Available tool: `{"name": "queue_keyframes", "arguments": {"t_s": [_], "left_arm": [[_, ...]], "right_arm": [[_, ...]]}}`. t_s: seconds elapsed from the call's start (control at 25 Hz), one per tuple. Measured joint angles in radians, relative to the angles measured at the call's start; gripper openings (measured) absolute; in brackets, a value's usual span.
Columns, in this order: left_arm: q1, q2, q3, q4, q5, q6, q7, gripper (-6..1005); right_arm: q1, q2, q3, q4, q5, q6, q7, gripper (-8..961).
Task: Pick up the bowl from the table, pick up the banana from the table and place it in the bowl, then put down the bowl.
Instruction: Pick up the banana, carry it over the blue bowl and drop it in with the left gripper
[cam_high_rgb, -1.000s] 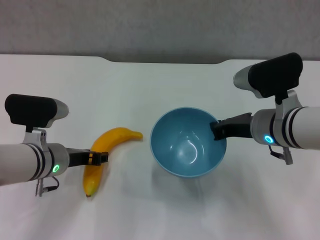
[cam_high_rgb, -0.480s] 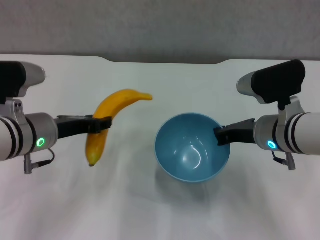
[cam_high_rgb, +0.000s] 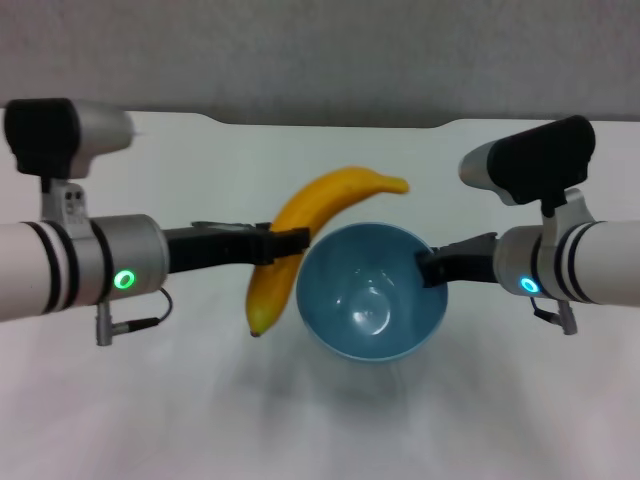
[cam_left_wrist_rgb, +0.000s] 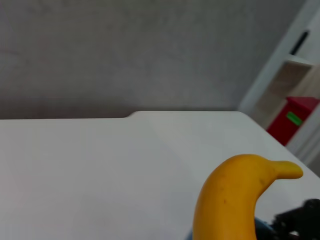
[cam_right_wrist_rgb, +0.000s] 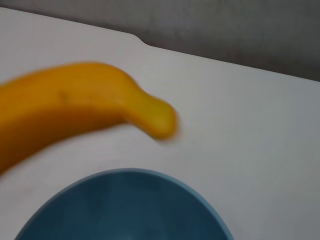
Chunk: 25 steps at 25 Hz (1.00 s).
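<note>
Yellow-orange, the banana (cam_high_rgb: 300, 235) is pinched by the left tool (cam_high_rgb: 285, 243) beside the bowl (cam_high_rgb: 370, 290) gripped at its rim by the right tool (cam_high_rgb: 430, 268) at centre frame, so the next move seems a short carry over the bowl before release.

Grey wall (cam_high_rgb: 320, 55) behind, pale shelf unit (cam_left_wrist_rgb: 292, 75), red box (cam_left_wrist_rgb: 295, 119), perhaps a bin

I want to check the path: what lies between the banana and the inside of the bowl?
Nothing lies there. In the head view the banana, held by the left gripper, sits at the bowl rim; the bowl's inside is bare.
</note>
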Motion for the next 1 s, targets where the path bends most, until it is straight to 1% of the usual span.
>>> {"name": "queue_keyframes", "arguments": {"t_s": [0.16,0.36,1.0], "left_arm": [[-0.033,-0.002,0.029,0.048,0.002,0.0,0.006,545],[-0.069,-0.001,0.035,0.103,0.002,-0.001,0.006,564],[-0.07,-0.002,0.033,0.111,0.002,0.01,0.009,624]], "right_arm": [[0.025,0.0,-0.022,0.0,0.018,-0.009,0.0,42],[0.036,-0.001,-0.027,0.005,0.02,-0.012,-0.001,42],[0.039,0.0,-0.031,0.013,0.025,-0.012,0.001,42]]}}
